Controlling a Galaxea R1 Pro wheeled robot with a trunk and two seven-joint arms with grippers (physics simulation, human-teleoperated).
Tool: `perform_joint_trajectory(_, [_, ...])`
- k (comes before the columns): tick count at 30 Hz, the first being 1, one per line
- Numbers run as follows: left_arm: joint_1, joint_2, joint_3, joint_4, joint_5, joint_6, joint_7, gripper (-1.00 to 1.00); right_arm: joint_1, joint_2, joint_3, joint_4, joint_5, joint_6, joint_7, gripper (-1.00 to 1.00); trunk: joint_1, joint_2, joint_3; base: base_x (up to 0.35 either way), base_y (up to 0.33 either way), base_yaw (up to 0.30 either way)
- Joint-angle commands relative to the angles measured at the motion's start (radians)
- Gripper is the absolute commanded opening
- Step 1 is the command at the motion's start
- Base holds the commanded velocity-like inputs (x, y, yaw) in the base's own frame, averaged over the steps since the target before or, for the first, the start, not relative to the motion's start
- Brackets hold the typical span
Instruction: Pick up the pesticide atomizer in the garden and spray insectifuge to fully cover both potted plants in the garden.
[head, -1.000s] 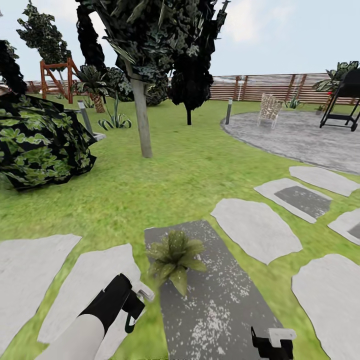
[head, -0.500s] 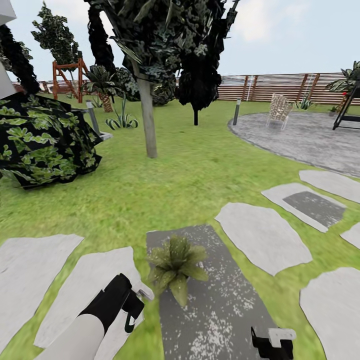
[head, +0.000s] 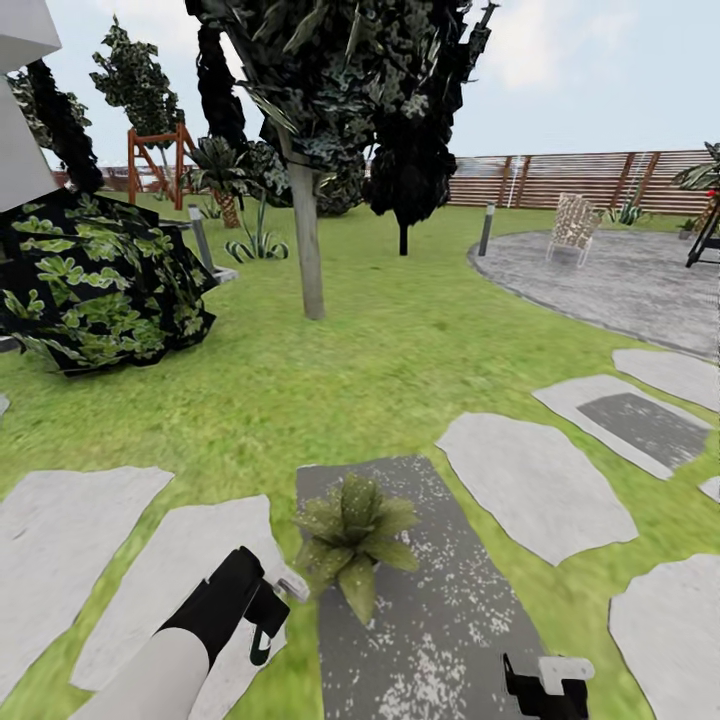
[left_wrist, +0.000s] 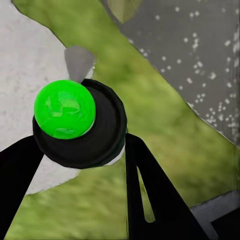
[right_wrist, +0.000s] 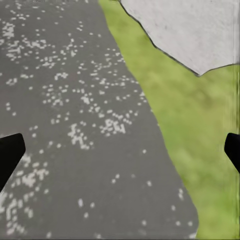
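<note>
Camera has panned left, things unmoved; left gripper (head: 268, 612) fingers pinch the pesticide atomizer (left_wrist: 75, 120) at lower left beside a potted plant (head: 352, 528), right gripper (head: 548, 682) spread; spraying apparently outstanding.

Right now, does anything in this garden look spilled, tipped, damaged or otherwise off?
Nothing stands out. The potted plant sits upright on a dark speckled slab, the left gripper beside it holds the atomizer, and the right gripper is open over the slab.
</note>
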Motion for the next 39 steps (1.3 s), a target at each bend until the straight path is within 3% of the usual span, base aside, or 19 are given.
perform_joint_trajectory(1, [0.0, -0.001, 0.004, -0.002, -0.01, 0.002, -0.009, -1.0, -0.001, -0.002, 0.009, 0.001, -0.009, -0.002, -0.003, 1.0, 0.0, 0.0, -0.001, 0.0, -0.26, 0.0])
perform_joint_trajectory(16, [-0.001, -0.004, 0.004, -0.002, -0.011, 0.003, -0.009, -1.0, -0.001, 0.001, 0.01, 0.0, -0.009, -0.002, -0.003, 1.0, 0.0, 0.0, -0.001, -0.007, -0.27, 0.005])
perform_joint_trajectory(29, [-0.001, -0.004, 0.004, -0.002, -0.011, 0.003, -0.009, -1.0, -0.001, 0.003, 0.01, 0.0, -0.009, -0.002, -0.003, 1.0, 0.0, 0.0, -0.001, -0.031, -0.051, 0.256])
perform_joint_trajectory(39, [0.0, -0.006, 0.004, -0.002, -0.011, 0.003, -0.009, -1.0, -0.001, 0.003, 0.011, 0.0, -0.009, -0.002, -0.003, 1.0, 0.0, 0.0, -0.001, -0.035, -0.186, 0.043])
